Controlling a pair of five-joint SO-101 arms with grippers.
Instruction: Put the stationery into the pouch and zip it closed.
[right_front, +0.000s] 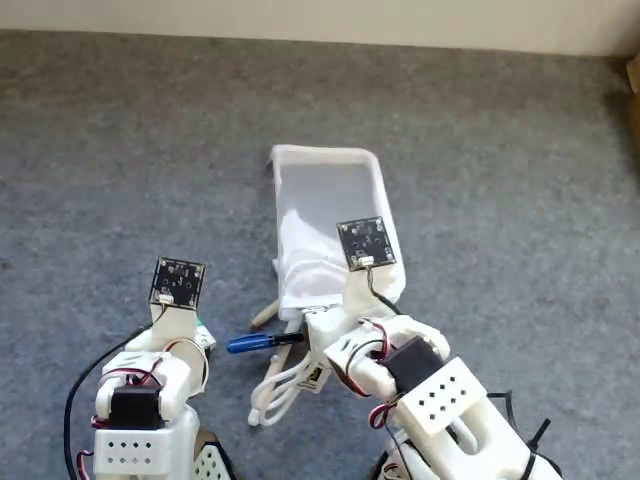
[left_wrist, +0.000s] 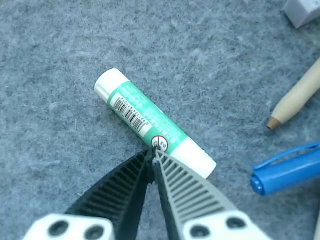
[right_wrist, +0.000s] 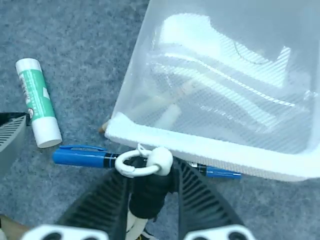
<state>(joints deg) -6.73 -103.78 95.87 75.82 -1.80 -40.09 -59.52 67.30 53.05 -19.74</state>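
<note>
High view: pouch (right_front: 330, 200) mouth faces both arms; pen (right_front: 262, 341) lies across it.
Left wrist view: left tool (left_wrist: 154, 156) closed, empty, tips touching glue stick (left_wrist: 152, 122); stick's long axis slants across the tips.
Right wrist view: right tool (right_wrist: 150, 182) grips the pouch's cord (right_wrist: 145, 162).

We're counting now: 1 mesh pouch (right_front: 330, 180), 1 glue stick (left_wrist: 150, 117), 1 blue pen (right_front: 255, 342). That's 2 wooden pencils (right_front: 263, 316), with the second pencil (right_front: 273, 368) just below. We add 1 white cord (right_front: 275, 395) and 2 arms (right_front: 150, 400).
</note>
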